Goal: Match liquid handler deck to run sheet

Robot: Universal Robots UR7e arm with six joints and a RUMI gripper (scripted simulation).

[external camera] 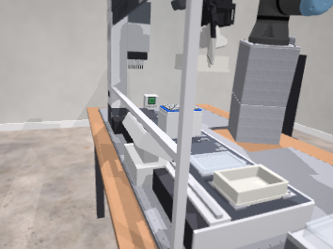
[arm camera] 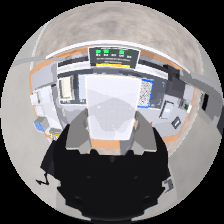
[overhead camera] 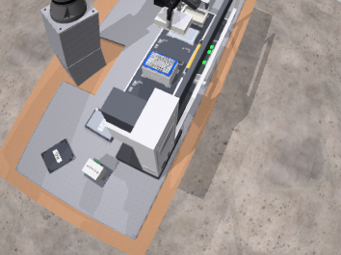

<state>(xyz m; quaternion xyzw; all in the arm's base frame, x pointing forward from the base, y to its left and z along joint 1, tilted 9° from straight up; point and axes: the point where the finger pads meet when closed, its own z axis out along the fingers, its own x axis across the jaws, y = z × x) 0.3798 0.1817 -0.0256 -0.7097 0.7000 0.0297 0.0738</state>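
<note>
Room: pale walls and a mottled grey floor around a wood-edged desk (overhead camera: pixel 74 210) (external camera: pixel 110 184).
Wrist view only: I can read a dark screen (arm camera: pixel 114 57) with green marks and a yellow strip, facing me past the load.
Exterior view only: the green display on the small white box (overhead camera: pixel 93 169) (external camera: pixel 150 101) shows squarely, and I see air beneath my load.
Load's place: the pale box (overhead camera: pixel 171 26) (external camera: pixel 188 62) (arm camera: pixel 112 105) is up in the air over the deck, near the open cream tray (overhead camera: pixel 204 16) (external camera: pixel 249 191) (arm camera: pixel 66 87) and the clear plate (overhead camera: pixel 185 36) (external camera: pixel 218 162) (arm camera: pixel 82 87), apart from both.
Load's direction: by my wrist view, its long axis runs from the arm's side toward the screen; which end carries A1, I can't tell.
Load's look: whitish, smooth, rectangular, slightly see-through in the exterior view; roughly level.
Fingers (overhead camera: pixel 170 14) (external camera: pixel 211 53): gripping the pale box, pointing down.
Blue-rimmed rack (overhead camera: pixel 160 64) (external camera: pixel 181 121) (arm camera: pixel 145 92): upright on the deck, its top uncovered.
</note>
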